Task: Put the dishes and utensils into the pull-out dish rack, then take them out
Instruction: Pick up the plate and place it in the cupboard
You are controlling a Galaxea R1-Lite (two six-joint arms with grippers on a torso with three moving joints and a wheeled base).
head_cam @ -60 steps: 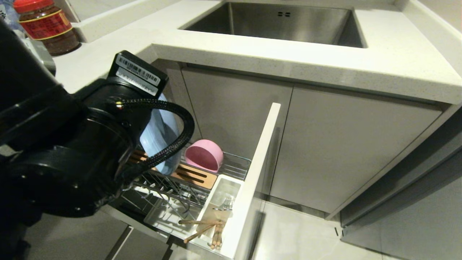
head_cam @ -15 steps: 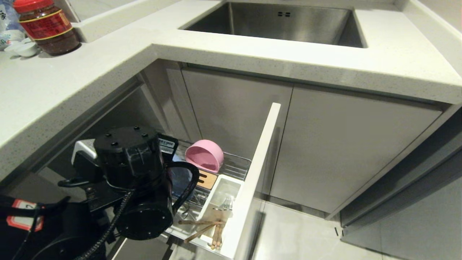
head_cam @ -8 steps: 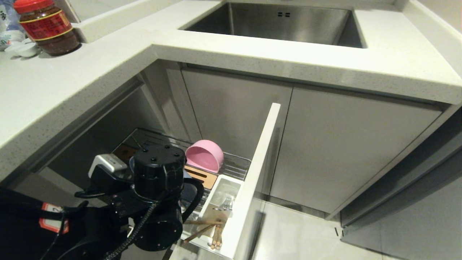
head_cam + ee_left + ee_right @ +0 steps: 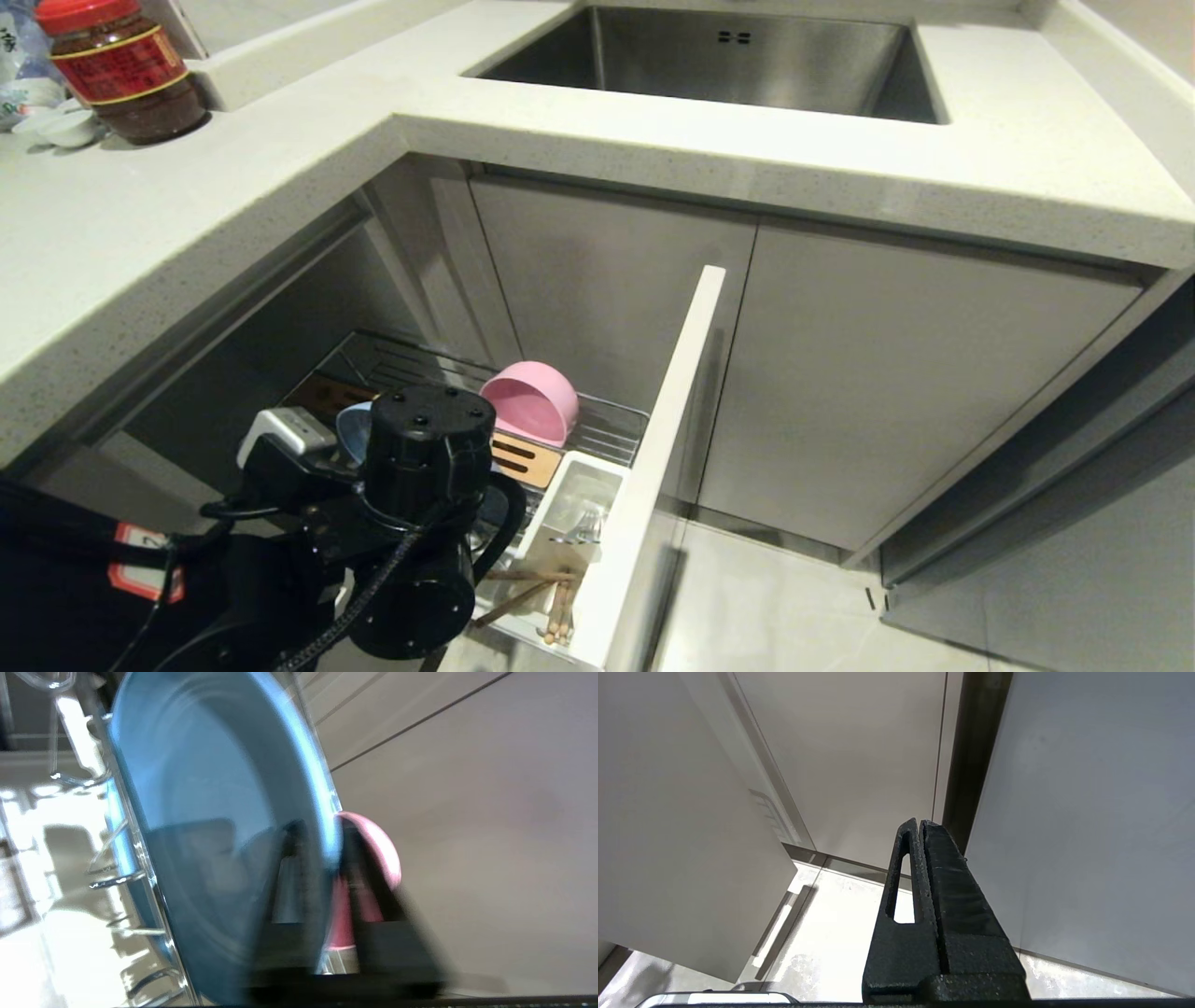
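Light-blue plate (image 4: 205, 812) upright in dish rack (image 4: 597, 425) prongs (pink bowl (image 4: 530, 401) behind); left gripper (image 4: 322, 854) straddles rim, narrowly parted.

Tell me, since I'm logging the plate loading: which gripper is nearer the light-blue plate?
Left. The left gripper straddles the rim of the light-blue plate in the rack; the right gripper hangs shut by the cabinet fronts, away from it.

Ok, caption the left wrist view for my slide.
Left gripper straddling the rim of the blue plate standing among the rack's chrome prongs, pink bowl just behind.
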